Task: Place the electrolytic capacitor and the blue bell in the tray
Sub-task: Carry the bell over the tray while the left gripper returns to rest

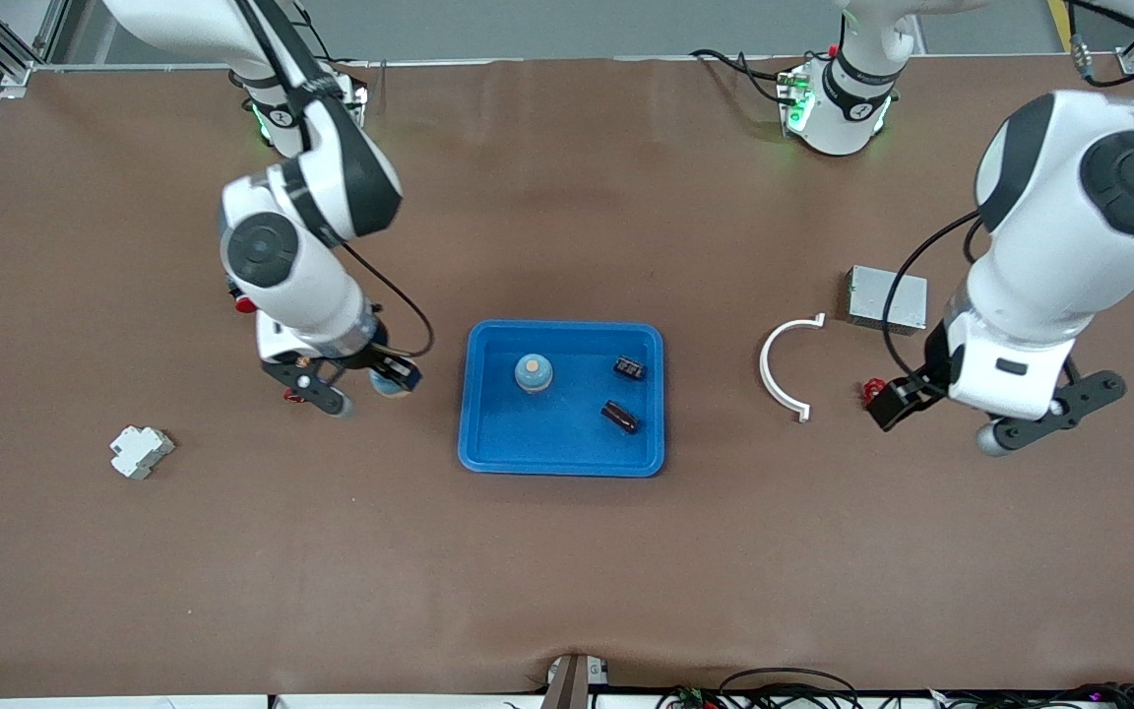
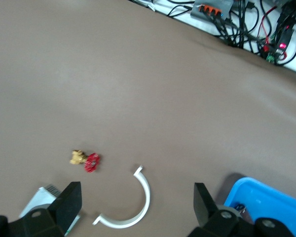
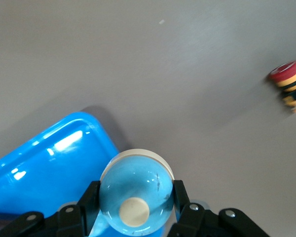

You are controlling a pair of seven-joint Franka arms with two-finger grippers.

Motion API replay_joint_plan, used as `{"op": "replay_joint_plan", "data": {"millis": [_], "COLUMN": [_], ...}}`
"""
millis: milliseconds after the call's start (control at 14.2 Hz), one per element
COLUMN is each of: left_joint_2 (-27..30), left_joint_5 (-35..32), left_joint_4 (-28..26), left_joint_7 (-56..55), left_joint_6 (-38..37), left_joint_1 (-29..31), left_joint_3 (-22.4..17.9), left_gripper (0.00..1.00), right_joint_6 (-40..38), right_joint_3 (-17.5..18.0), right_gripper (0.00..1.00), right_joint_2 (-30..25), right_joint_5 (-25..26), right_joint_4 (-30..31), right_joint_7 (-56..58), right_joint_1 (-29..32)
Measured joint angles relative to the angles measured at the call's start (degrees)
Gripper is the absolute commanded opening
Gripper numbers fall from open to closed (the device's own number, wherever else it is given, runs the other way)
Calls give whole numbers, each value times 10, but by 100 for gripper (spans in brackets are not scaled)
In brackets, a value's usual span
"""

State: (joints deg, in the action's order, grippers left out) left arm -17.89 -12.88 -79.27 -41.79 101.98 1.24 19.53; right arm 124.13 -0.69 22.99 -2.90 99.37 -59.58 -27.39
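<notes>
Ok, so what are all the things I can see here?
tray: one, bright blue, middle of the table
bell in tray: one, light blue with a cream top
capacitors: two, dark, in the tray
held bell: one, light blue, in the right gripper beside the tray
push buttons: two, red, toward the right arm's end
block: one, white, toward the right arm's end
curved strip: one, white, toward the left arm's end
box: one, grey, beside the strip
small valve: one, red and brass, near the strip
right gripper: shut on the held bell
left gripper: open, moving high over the table near the strip
</notes>
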Motion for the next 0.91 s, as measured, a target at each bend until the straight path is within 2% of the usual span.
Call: {"op": "replay_joint_plan", "data": {"millis": [140,281,492,632,702,913], "left_joint_2": [20,45,90,126,144,196], "left_joint_5": [1,26,100,115,118,122], "left_joint_4": [0,-1,-18,-42,-51,-81], "left_joint_7": [27,84,203,278,313,361], "left_joint_6": [-39,-61,-99,-124,-143,-170], "left_joint_1": [-3,-12,-34,-59,-62,-53], "left_joint_3": [-5,-35,-118,-182,-198,-211], "left_gripper": [100,100,100,100,100,100], "right_joint_6": [0,0,0,-1,-1,-2], "right_joint_3": [-1,-2,-4,-5,-5,-6], "right_gripper": [0,0,0,0,0,0], "right_joint_2": [57,114,172,194,204,238], "right_joint_5": [6,16,23,24,26,30], "right_joint_4": [-53,-107,-167,-192,-202,-235], "right_joint_7": [-50,-95,-134,-150,-160,-198], "right_joint_1": [-25,-43,-54,-58,-60,-75]}}
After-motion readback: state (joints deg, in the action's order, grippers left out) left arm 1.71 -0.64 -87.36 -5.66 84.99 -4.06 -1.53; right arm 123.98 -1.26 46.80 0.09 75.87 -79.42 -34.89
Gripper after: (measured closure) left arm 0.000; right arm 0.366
